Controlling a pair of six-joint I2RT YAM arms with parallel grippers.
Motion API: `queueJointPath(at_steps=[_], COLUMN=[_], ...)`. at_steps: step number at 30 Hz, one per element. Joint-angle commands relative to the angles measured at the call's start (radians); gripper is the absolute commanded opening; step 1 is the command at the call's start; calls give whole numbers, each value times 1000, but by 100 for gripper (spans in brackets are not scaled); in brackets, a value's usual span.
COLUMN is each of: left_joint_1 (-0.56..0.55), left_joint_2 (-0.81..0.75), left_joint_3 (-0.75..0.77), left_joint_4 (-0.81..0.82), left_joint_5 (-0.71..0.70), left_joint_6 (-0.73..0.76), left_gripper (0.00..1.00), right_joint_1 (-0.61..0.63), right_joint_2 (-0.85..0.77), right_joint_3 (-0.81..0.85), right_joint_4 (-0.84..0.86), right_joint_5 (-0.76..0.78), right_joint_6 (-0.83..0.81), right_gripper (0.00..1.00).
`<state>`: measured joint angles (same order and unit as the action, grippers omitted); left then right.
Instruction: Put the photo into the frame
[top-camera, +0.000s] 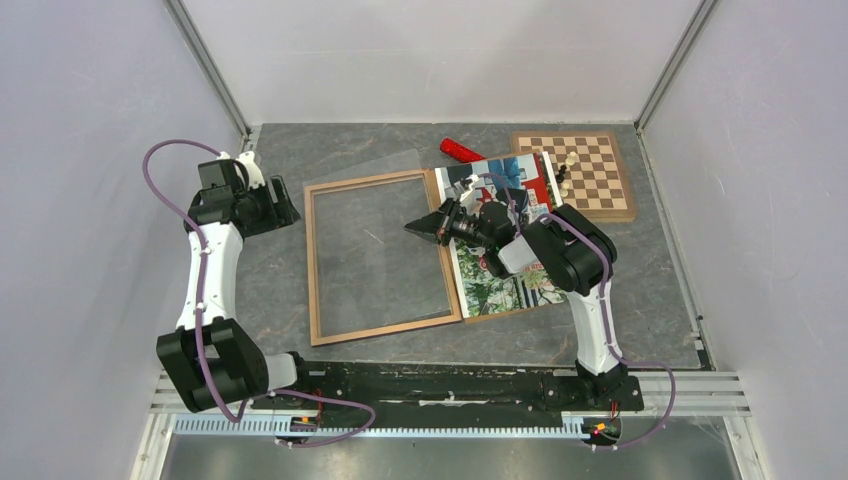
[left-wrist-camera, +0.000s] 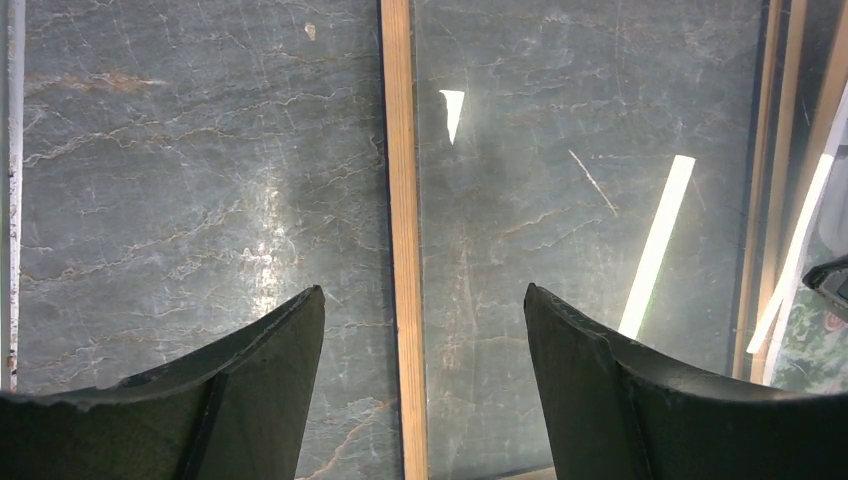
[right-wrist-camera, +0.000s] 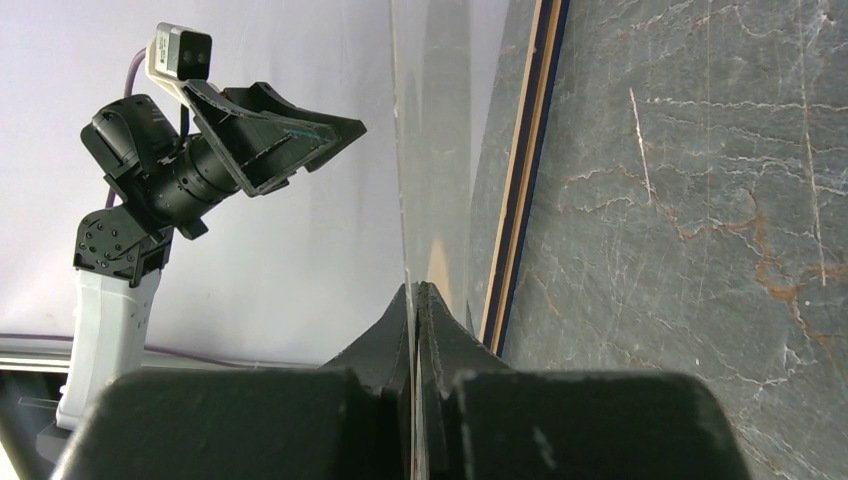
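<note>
My right pincer (right-wrist-camera: 414, 292), mid-picture, is clamped on the edge of a clear pane (right-wrist-camera: 430, 150) above the frame (top-camera: 310, 260). The photo (top-camera: 493, 286) lies just right of it (partly under my arm); my left pincer (left-wrist-camera: 424, 290) gapes empty at upper left.

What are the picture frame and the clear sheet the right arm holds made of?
The frame looks like pale matte wood, with faint grain along its rail. The clear sheet pinched in the right end effector looks like thin glass or acrylic: see-through, glossy, reflecting lights; which, I cannot tell.
</note>
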<state>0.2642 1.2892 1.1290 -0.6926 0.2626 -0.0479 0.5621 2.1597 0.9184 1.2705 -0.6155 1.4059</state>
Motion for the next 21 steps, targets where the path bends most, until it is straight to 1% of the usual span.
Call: queueJointPath(at_steps=[1,21], left_joint_1=[4,3], left_joint_2=[-20,-21], left_joint_3=[1,-4], left_joint_4=[36,43], left_joint_5=[8,18], left_joint_6=[19,15], left_gripper=[79,79], right_joint_1=[7,7], right_joint_2=[17,68], right_joint_3=[38,51], right_joint_4=[57,70], right_joint_5=[29,51], right_joint_6=[11,8], right_gripper=[0,0])
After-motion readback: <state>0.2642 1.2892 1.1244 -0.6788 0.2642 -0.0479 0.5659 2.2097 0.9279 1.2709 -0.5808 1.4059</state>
